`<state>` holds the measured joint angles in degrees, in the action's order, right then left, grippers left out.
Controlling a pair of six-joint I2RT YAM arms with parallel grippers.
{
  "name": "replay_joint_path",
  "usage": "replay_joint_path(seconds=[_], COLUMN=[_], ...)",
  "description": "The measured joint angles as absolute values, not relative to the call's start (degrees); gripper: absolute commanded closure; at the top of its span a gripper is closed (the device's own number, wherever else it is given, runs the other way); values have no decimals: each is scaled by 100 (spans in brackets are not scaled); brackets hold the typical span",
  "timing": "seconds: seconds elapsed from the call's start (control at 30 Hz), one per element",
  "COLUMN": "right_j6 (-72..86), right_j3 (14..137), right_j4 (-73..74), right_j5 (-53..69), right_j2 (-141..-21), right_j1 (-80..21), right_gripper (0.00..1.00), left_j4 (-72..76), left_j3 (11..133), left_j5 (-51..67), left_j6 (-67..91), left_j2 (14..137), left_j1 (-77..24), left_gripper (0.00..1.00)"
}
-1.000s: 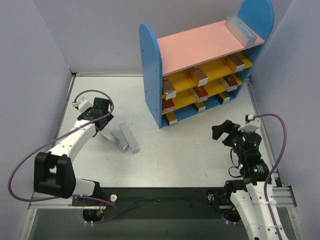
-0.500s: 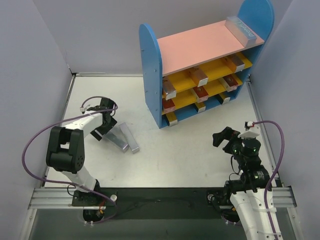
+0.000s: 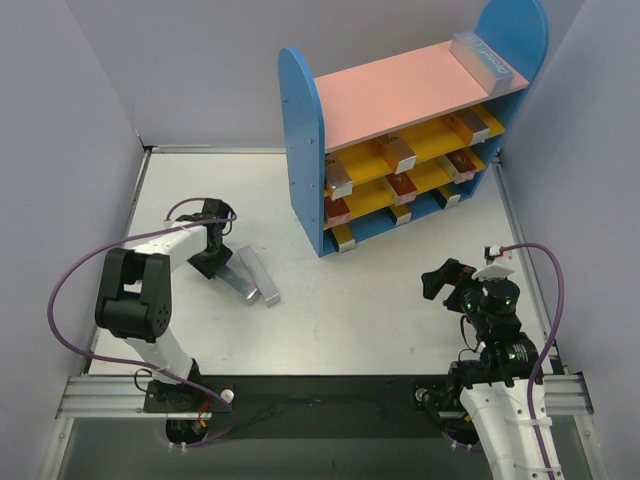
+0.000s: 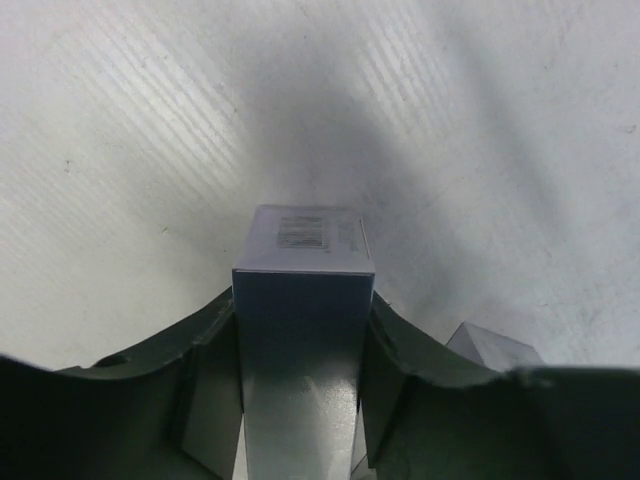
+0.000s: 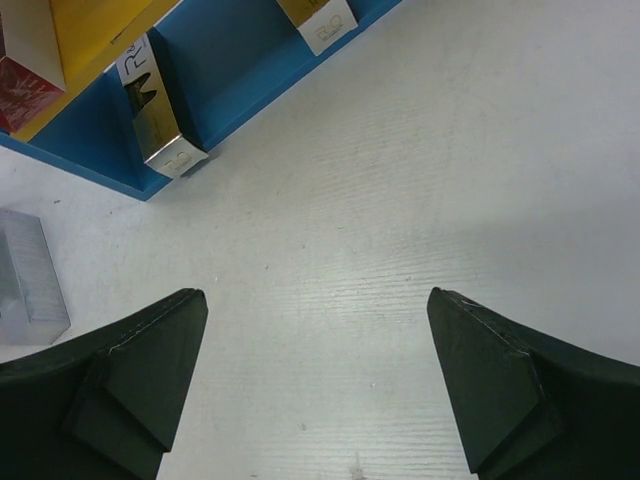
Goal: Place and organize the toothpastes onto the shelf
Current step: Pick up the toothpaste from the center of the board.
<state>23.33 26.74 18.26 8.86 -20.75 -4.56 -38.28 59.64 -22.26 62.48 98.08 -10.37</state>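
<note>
Two silver-grey toothpastes lie side by side on the table left of centre. My left gripper (image 3: 214, 262) is shut on the far end of the left one (image 3: 240, 285); in the left wrist view that box (image 4: 303, 270) fills the gap between both fingers, and the corner of the other one (image 4: 495, 350) shows to the right. That second box (image 3: 261, 276) lies free. The shelf (image 3: 303, 130) stands at the back right, with a silver toothpaste (image 3: 483, 60) on its pink top board and several more on the yellow boards and blue base. My right gripper (image 3: 445, 280) hangs open over bare table.
In the right wrist view the shelf's blue base (image 5: 230, 80) holds a gold-and-black box (image 5: 158, 130) and a white-ended box (image 5: 318, 22). A silver box (image 5: 28, 282) shows at the left edge. Grey walls close in on both sides.
My left gripper has come down over the end of the left silver box and closed on it. The right arm has drawn back slightly toward its base, still open.
</note>
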Motion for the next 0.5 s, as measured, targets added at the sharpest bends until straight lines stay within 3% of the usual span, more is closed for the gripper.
replay_joint_path(seconds=[0.2,0.5], right_j6=[2309,2751], right_j3=[2576,2099], right_j4=[1658,810], right_j5=[1332,2364], right_j2=[-2014,-2034], right_j1=[-513,-985], right_gripper=[1,1], left_j4=[-3883,-3806], left_j3=[5603,4890], left_j5=[-2045,-1756], left_j6=[6305,6770], left_j2=[9094,6958], left_j1=[-1037,-1243], left_gripper=[59,59])
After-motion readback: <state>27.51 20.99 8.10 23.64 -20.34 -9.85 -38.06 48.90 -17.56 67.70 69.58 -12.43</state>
